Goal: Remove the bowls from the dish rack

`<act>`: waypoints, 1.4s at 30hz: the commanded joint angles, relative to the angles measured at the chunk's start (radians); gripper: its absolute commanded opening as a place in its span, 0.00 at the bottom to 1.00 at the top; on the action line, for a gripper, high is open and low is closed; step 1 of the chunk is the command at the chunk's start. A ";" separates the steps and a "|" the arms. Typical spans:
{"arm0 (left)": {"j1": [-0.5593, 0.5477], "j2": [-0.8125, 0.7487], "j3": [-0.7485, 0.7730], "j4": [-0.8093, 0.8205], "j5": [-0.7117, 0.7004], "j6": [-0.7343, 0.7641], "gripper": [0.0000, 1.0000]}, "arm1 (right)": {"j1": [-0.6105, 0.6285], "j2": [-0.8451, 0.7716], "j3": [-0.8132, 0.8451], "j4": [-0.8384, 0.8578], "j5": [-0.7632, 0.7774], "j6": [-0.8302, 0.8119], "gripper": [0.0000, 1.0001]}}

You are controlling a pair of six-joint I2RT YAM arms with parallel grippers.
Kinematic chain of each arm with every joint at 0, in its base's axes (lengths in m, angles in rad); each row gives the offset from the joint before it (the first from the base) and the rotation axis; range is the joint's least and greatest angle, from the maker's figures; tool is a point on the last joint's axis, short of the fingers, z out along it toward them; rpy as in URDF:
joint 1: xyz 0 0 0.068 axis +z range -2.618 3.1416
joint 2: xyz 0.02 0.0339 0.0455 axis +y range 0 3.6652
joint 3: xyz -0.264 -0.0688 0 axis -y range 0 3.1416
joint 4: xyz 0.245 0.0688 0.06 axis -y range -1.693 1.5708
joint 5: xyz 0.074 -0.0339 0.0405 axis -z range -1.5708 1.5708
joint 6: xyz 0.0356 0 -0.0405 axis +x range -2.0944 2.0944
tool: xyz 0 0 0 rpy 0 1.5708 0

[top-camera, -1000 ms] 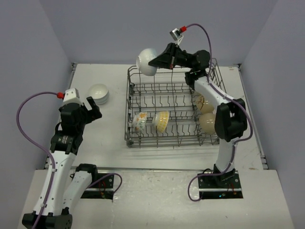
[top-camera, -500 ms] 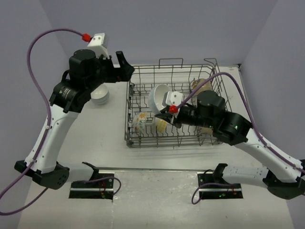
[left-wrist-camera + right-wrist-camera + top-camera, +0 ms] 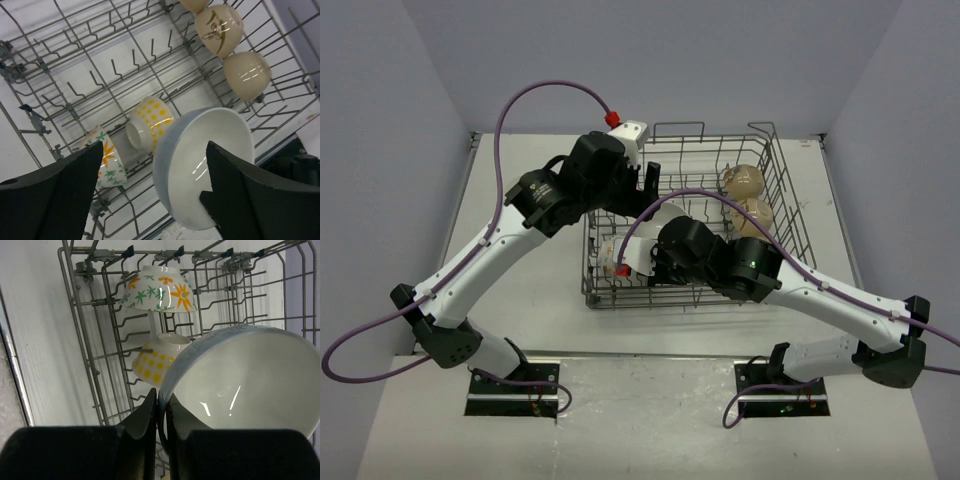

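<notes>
The dish rack point(image 3: 775, 160) stands on the table's right half. My right gripper point(image 3: 161, 407) is shut on the rim of a plain white bowl point(image 3: 245, 380), held tilted above the rack's middle point(image 3: 667, 212). My left gripper point(image 3: 154, 152) is open, its fingers point(image 3: 240, 195) straddling that same white bowl point(image 3: 200, 155) from above. Below it in the rack lie a floral bowl point(image 3: 105, 160) and a yellow-dotted bowl point(image 3: 150, 120). Three tan bowls point(image 3: 742, 182) point(image 3: 756, 216) sit at the rack's right side. Both arms cross over the rack.
Upright tines and side wires of the rack point(image 3: 75, 75) surround the bowls. The rack's raised handle loop point(image 3: 678, 128) stands at its far edge. The left arm point(image 3: 510, 235) spans the table's left half. Grey walls close in the table on three sides.
The left arm swung from the table's left to above the rack. The right arm carried the white bowl from high at the back down over the rack's middle, between the left fingers.
</notes>
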 commanded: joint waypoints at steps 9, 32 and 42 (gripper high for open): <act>-0.025 0.013 -0.139 -0.018 -0.078 0.036 0.57 | 0.008 -0.020 0.066 0.086 0.111 -0.045 0.00; 0.766 -0.017 -0.188 0.121 -0.067 -0.029 0.00 | -0.059 -0.303 -0.163 0.322 0.236 0.199 0.99; 0.978 0.260 -0.167 0.217 0.128 -0.046 0.00 | -0.061 -0.363 -0.208 0.362 0.168 0.234 0.99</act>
